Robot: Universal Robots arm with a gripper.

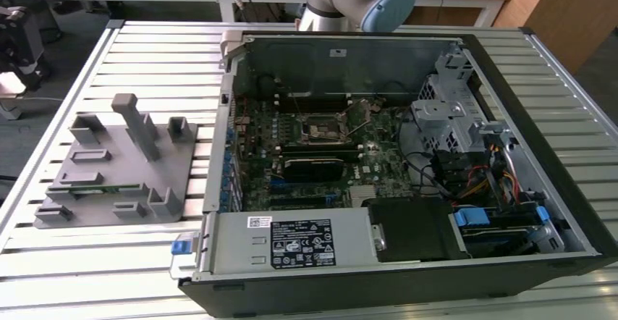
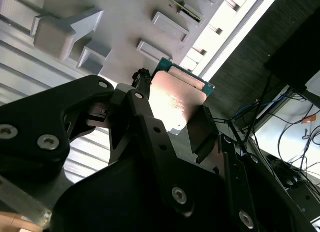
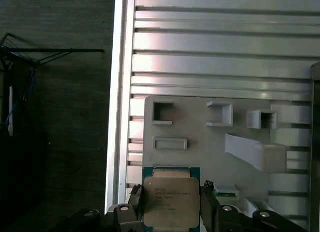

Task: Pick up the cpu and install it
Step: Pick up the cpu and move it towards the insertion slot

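I have the gripper (image 2: 172, 114) pinching the cpu (image 3: 171, 202) by opposite edges between black fingers (image 2: 144, 117); my arm's blue-capped joint (image 1: 362, 1) seems upright.

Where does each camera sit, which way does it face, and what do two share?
Exterior view: above, off the arm, looking down on the open computer case and grey fixture; the arm shows.
First wrist view: on the arm, facing past the gripper and cpu onto the fixture.
Second wrist view: on the arm, looking along the fingers at the cpu.
Both wrist views share the gripped cpu.
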